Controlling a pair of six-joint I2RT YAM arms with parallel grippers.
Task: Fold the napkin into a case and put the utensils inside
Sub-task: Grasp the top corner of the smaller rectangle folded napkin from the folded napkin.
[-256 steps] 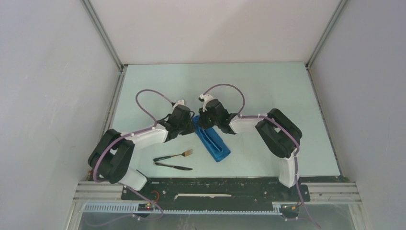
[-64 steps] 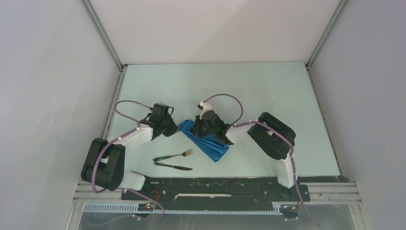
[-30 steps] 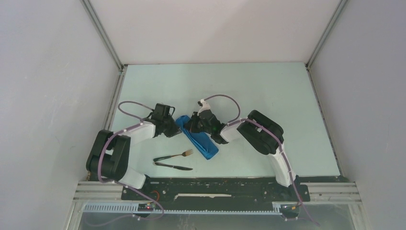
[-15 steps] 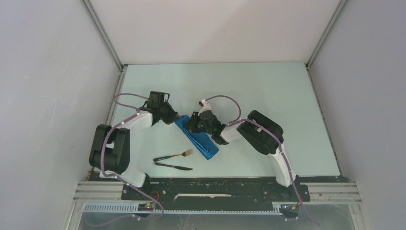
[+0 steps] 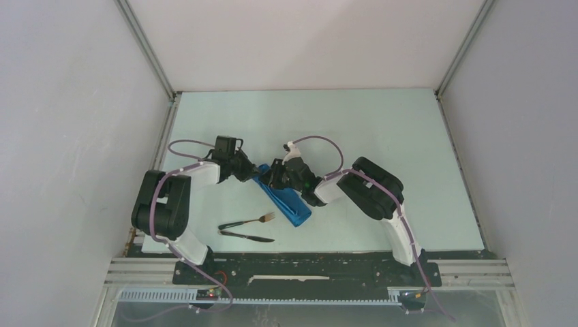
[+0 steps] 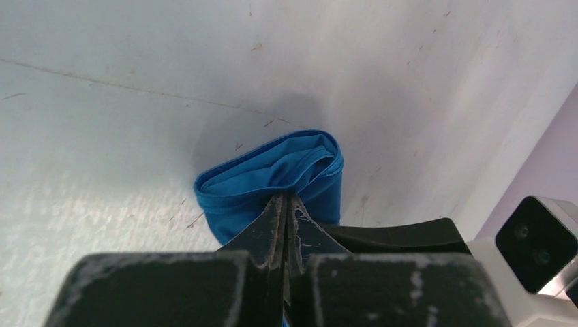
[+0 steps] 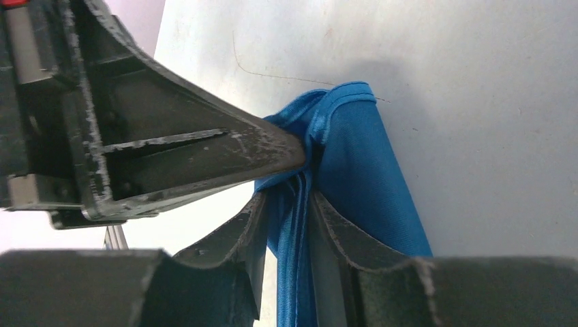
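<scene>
Left fingers (image 6: pixel 271 228) have just clamped shut on the far end of the folded napkin (image 5: pixel 290 204). Right fingers (image 7: pixel 341 235) are easing apart, cloth between them. Likely spreading the mouth. Fork (image 5: pixel 262 219) and knife (image 5: pixel 249 237) lie near it on the bench (image 5: pixel 354 129), not in yet.

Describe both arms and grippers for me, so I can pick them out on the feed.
The left arm and right arm match: white links, bulky black joint housings, a purple cable looping to each wrist. The left gripper and right gripper are black, their tapered fingers scuffed whitish at the edges.
</scene>
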